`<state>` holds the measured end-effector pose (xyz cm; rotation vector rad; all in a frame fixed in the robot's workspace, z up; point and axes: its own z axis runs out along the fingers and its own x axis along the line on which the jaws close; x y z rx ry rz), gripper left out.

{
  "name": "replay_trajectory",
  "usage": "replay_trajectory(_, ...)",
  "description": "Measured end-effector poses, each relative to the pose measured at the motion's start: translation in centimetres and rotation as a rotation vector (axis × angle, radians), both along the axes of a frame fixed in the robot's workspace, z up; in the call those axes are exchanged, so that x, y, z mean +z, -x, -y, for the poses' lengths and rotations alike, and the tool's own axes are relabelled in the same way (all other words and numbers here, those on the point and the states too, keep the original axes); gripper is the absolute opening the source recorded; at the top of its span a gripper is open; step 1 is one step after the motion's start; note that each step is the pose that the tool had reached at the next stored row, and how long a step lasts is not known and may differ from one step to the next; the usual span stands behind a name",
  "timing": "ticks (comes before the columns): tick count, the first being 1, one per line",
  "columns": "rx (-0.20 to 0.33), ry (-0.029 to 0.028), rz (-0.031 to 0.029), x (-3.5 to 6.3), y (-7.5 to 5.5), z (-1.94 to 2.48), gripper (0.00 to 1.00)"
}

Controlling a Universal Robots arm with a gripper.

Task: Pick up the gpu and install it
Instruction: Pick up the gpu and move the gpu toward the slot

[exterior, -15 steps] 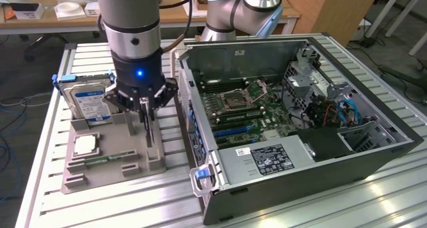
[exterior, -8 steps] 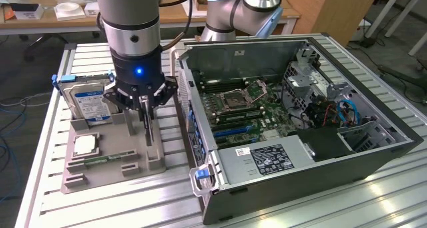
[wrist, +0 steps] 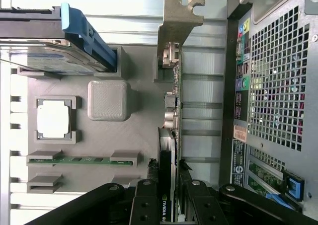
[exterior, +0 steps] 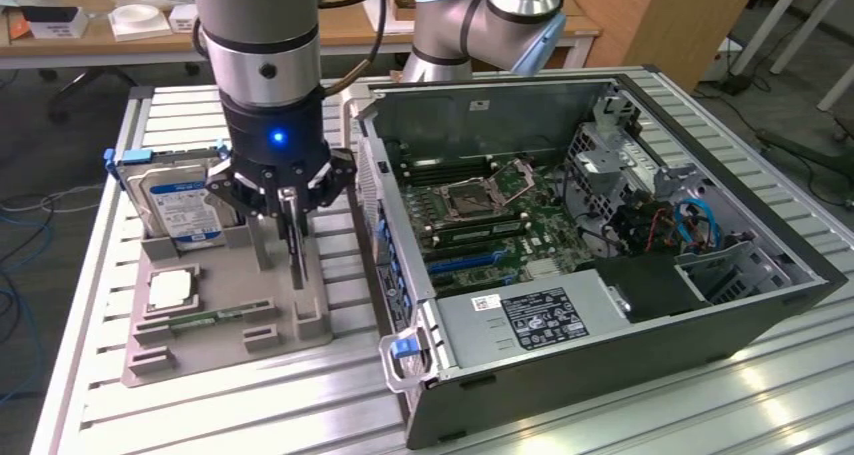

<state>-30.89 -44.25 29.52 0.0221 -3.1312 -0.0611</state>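
Aluminium slatted counter carries everything. Open computer case lies on its side toward the exterior view's right, motherboard exposed, power supply at the near end.

Grey robot arm comes down from above, beside the case on the exterior view's left, over a grey parts tray that lies just beside the case.

Tray contents:
- Hard drive, silver with blue label, propped upright in its holder at the far end of the tray.
- gpu, standing on edge in a slot along the tray side nearest the case. Seen edge-on it is a slim dark strip. Its pale metal bracket is at the end away from the tool. The card's lower edge appears to be seated in the tray.
- Tool, closed onto the gpu. Black fingers sit one on each face of the card, gripping its upper edge near the end opposite the bracket.
- Processor chip, flat in a square recess, apart from the gpu.
- Green memory stick, on edge in a narrow holder next to the chip.
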Motion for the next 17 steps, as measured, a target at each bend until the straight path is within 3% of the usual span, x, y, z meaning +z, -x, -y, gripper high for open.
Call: replay_trajectory(17,0.0,-0.0001,0.0,0.77,0.0,0.0,0.26)
